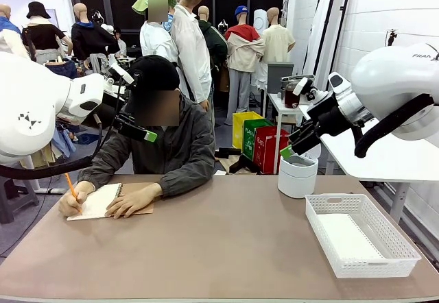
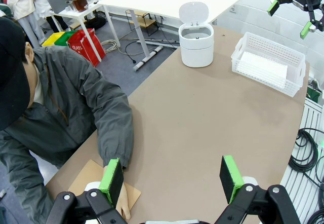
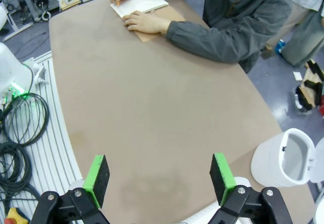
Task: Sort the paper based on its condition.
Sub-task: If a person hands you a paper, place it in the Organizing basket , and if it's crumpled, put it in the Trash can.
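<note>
White paper lies flat inside the white mesh basket at the table's right; in the left wrist view the paper also shows in the basket. My left gripper hangs open and empty in the air in front of the person; its own view looks past its green pads onto the table. Above the white bin, my right gripper is open and empty too, and the left wrist view shows the right gripper from afar.
A person at the far left writes with an orange pencil in a spiral notebook, one hand flat on it. The bin has its lid up. Bare brown tabletop spans the middle.
</note>
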`<state>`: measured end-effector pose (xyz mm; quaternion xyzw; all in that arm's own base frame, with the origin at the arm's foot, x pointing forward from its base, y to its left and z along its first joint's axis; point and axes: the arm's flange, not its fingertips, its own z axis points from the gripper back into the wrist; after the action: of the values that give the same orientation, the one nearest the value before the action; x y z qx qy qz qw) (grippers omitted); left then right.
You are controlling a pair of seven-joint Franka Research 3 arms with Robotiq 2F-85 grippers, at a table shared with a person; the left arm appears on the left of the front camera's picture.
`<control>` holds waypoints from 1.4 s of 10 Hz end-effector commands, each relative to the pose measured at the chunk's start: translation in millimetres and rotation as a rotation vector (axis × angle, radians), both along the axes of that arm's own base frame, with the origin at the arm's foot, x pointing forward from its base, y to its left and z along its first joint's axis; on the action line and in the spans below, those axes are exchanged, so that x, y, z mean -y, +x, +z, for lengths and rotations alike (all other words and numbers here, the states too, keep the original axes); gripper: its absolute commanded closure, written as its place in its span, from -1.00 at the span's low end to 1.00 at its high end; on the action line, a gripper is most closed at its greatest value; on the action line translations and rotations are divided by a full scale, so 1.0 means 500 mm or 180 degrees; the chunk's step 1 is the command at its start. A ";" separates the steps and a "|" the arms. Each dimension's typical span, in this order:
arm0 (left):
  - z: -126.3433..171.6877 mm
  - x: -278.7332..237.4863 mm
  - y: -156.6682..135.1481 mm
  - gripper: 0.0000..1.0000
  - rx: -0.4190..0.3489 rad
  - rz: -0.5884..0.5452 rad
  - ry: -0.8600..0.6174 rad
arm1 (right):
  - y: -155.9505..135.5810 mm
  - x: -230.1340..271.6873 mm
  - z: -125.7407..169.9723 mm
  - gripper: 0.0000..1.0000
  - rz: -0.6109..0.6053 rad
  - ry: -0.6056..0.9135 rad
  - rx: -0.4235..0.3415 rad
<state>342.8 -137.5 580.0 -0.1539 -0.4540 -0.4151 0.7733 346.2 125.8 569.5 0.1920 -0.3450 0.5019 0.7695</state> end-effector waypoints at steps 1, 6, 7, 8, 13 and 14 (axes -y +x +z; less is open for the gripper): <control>-0.003 -0.002 0.002 -1.00 0.0006 -0.0028 0.0024 | 0.000 0.000 -0.002 -1.00 0.0016 -0.0014 -0.0001; -0.003 -0.002 0.002 -1.00 0.0006 -0.0028 0.0024 | 0.000 0.000 -0.002 -1.00 0.0016 -0.0014 -0.0001; -0.003 -0.002 0.002 -1.00 0.0006 -0.0028 0.0024 | 0.000 0.000 -0.002 -1.00 0.0016 -0.0014 -0.0001; -0.003 -0.002 0.002 -1.00 0.0006 -0.0028 0.0024 | 0.000 0.000 -0.002 -1.00 0.0016 -0.0014 -0.0001; -0.003 -0.002 0.002 -1.00 0.0006 -0.0028 0.0024 | 0.000 0.000 -0.002 -1.00 0.0016 -0.0014 -0.0001; -0.003 -0.002 0.002 -1.00 0.0006 -0.0028 0.0024 | 0.000 0.000 -0.002 -1.00 0.0016 -0.0014 -0.0001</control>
<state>342.8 -137.5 580.0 -0.1539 -0.4540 -0.4151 0.7733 346.2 125.8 569.5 0.1920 -0.3450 0.5019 0.7695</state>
